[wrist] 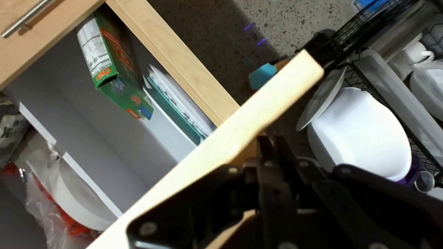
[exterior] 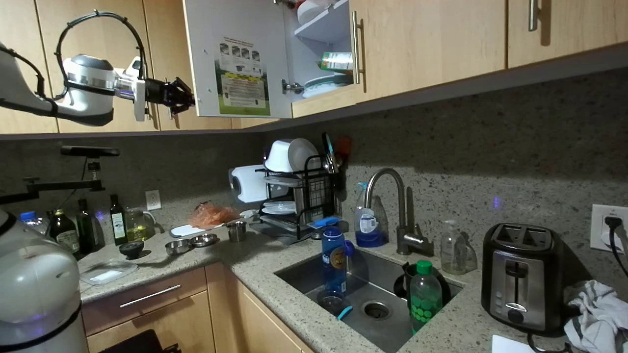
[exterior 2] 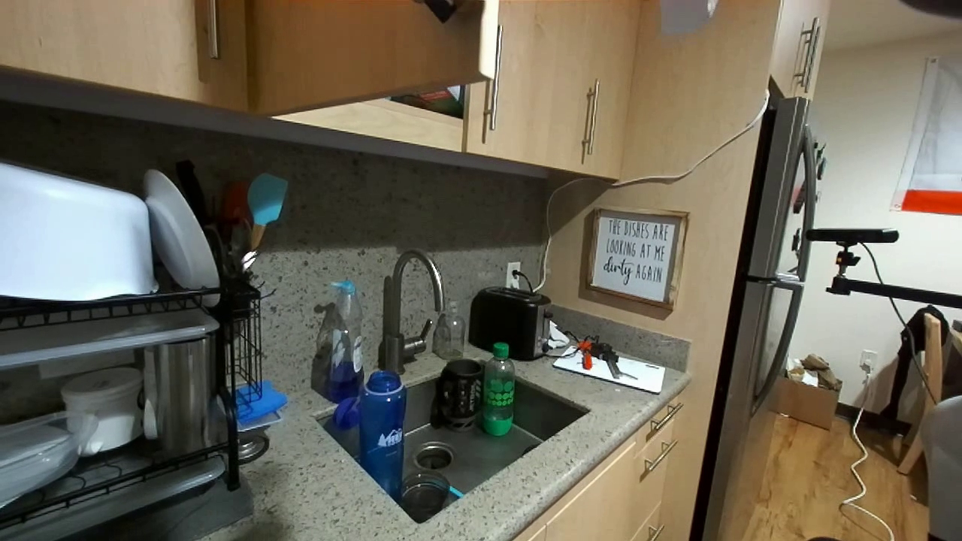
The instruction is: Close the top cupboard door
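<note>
The top cupboard door (exterior: 250, 22) stands wide open in an exterior view, with papers and a greenish picture (exterior: 243, 81) on its inner face. Its shaded front face (exterior 2: 361, 45) shows in an exterior view. In the wrist view its pale edge (wrist: 221, 141) crosses diagonally. My gripper (exterior: 190, 99) is on the door's front side, by the free edge; its dark tip (exterior 2: 442, 7) also shows at the top of an exterior view. In the wrist view the gripper's fingers (wrist: 273, 142) are together, close beside the front face. Contact is unclear. I cannot make out this door's handle.
Cabinet shelves hold a green box (wrist: 117, 69), plates (wrist: 180, 107) and bowls. The neighbouring door (exterior: 431, 44) is closed, with a bar handle. Below are a dish rack (exterior: 304, 196) with a white tub (wrist: 360, 135), a sink (exterior: 378, 289) with bottles, a faucet (exterior: 392, 196) and a toaster (exterior: 522, 274).
</note>
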`<act>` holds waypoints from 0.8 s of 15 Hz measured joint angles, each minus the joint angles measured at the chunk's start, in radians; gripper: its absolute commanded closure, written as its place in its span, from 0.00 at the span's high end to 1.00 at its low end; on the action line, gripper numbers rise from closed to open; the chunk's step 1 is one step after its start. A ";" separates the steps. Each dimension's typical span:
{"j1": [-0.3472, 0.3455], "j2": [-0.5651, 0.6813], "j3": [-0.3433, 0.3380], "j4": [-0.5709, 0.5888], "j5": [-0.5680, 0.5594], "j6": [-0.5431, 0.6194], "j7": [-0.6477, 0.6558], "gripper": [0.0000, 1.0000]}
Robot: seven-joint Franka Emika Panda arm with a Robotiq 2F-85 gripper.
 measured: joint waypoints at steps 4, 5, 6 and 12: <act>0.008 -0.055 -0.032 -0.056 0.002 -0.007 0.064 0.07; 0.008 -0.074 -0.038 -0.071 0.002 -0.011 0.075 0.07; 0.008 -0.093 -0.044 -0.087 0.004 -0.013 0.089 0.07; 0.007 -0.187 -0.101 -0.183 0.022 -0.013 0.139 0.06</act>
